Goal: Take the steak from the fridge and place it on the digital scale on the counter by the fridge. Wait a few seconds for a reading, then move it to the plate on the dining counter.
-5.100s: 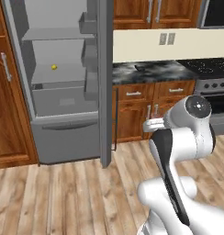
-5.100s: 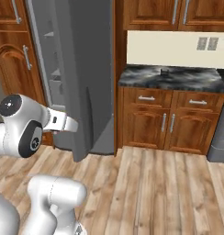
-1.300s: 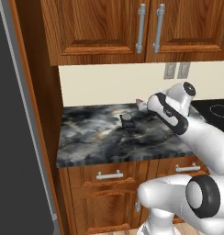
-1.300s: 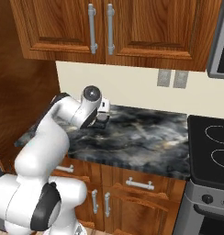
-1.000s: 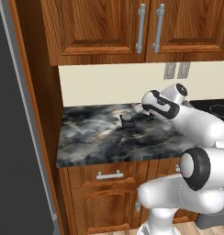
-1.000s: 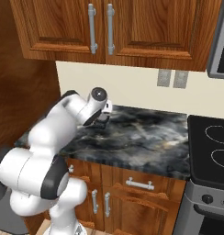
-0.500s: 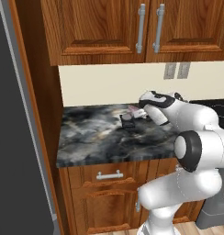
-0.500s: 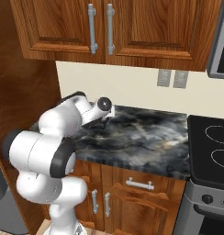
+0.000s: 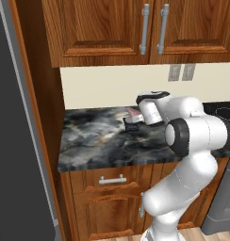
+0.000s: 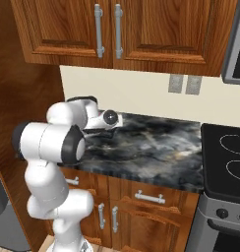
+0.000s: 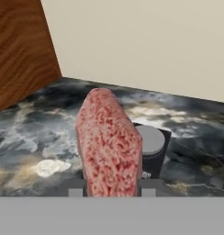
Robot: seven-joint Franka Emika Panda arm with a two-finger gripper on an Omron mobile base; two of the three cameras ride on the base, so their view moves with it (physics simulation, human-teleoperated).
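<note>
Jaws are clamping down on the steak (image 11: 111,144) right now, so your gripper (image 11: 109,189) is gripping it by its side edges between the two tips, long axis running straight out away from the hand. In the hand view the digital scale (image 11: 152,146) is sitting just beyond and a bit to one side of the steak, on the marbled counter (image 11: 36,137), with its pale round pan peeking out from behind the meat. So the one thing you're lining up is this: the scale is lying forward of and below the jaws, close, and I'd guess the steak needs to tip flat and go down a little further out to land on the pan rather than the counter. From the left base view you're seeing the steak (image 9: 134,112) as a small pink sliver just above the scale (image 9: 132,125), not obviously touching it, though that's hard to tell at this size. The scale is sitting toward the back of the counter, near the cream wall (image 11: 146,41) and not far from the wooden side panel (image 11: 19,50). Nothing is resting on the scale yet as far as I can see, so the weighing step isn't done.
</note>
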